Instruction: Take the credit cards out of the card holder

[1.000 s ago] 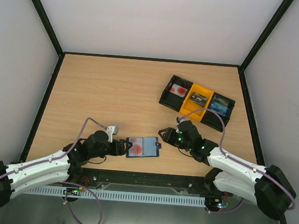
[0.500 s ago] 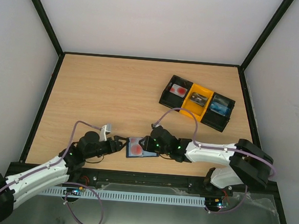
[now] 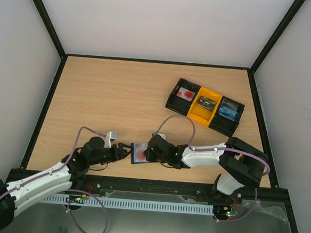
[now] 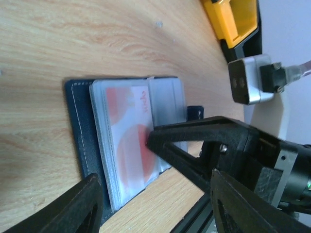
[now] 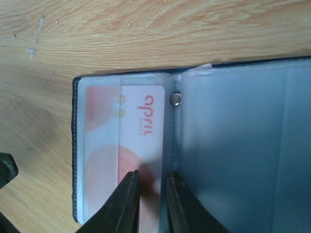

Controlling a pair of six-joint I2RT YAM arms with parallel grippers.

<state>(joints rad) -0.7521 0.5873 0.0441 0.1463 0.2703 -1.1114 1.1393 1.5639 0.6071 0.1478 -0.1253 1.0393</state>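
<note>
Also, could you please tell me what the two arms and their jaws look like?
Both the left arm and right arm have white link shells with black joints and wrists. A lilac cable loops along each. The jaws are black and tapering.

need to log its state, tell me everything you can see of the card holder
The card holder lies open and flat on the wooden table: navy stitched cover, frosted blue-grey sleeves, a metal snap at the fold. A pinkish-white card with red spots sits in one sleeve, right end effector tips on it.
</note>
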